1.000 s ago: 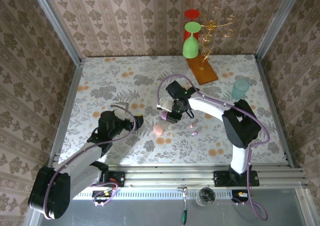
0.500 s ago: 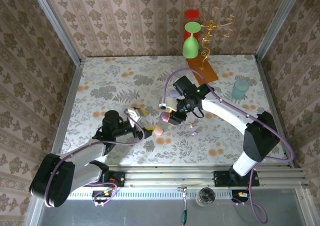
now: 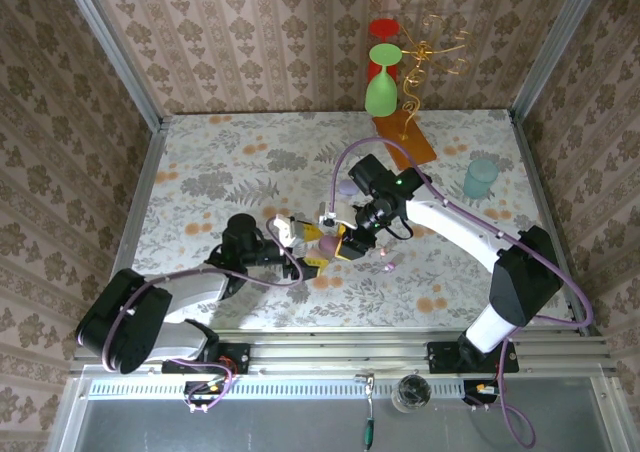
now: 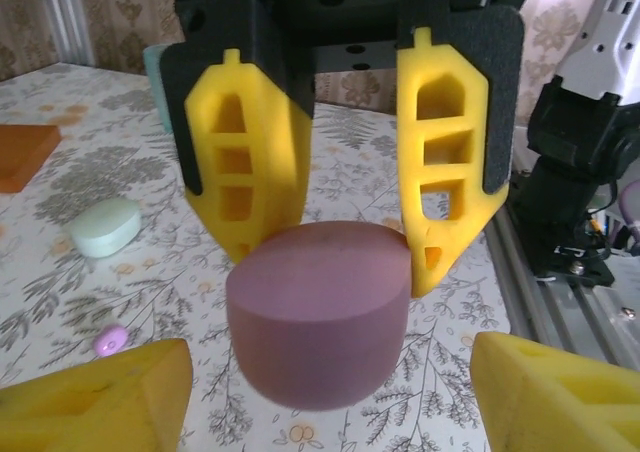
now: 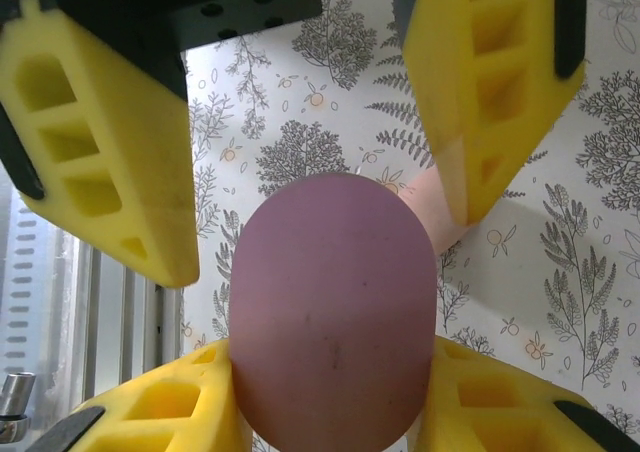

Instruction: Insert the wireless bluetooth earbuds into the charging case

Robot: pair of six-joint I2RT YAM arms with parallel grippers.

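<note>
A purple pebble-shaped charging case (image 3: pixel 327 237) hangs above the table's middle, and my right gripper (image 3: pixel 338 242) is shut on it. In the right wrist view the case (image 5: pixel 333 322) is pinched between my own fingers (image 5: pixel 170 407). My left gripper (image 3: pixel 312 248) is open, facing the right one. Its fingertips (image 4: pixel 95 392) stand wide on either side of the case (image 4: pixel 320 312) without touching it. Two tiny pink-lilac earbuds (image 3: pixel 384 253) lie on the table right of the grippers; one earbud (image 4: pixel 110 340) shows in the left wrist view.
A pink case (image 5: pixel 440 212) lies on the table under the grippers, and a mint case (image 4: pixel 103 226) lies further off. A lilac case (image 3: pixel 345 187), a teal cup (image 3: pixel 480 177), an orange board (image 3: pixel 405 140) and stemmed glasses (image 3: pixel 380 87) stand at the back.
My left arm has swung right until its open fingers flank the purple case. My right gripper has kept hold of the case, shifting it slightly toward the left gripper.
</note>
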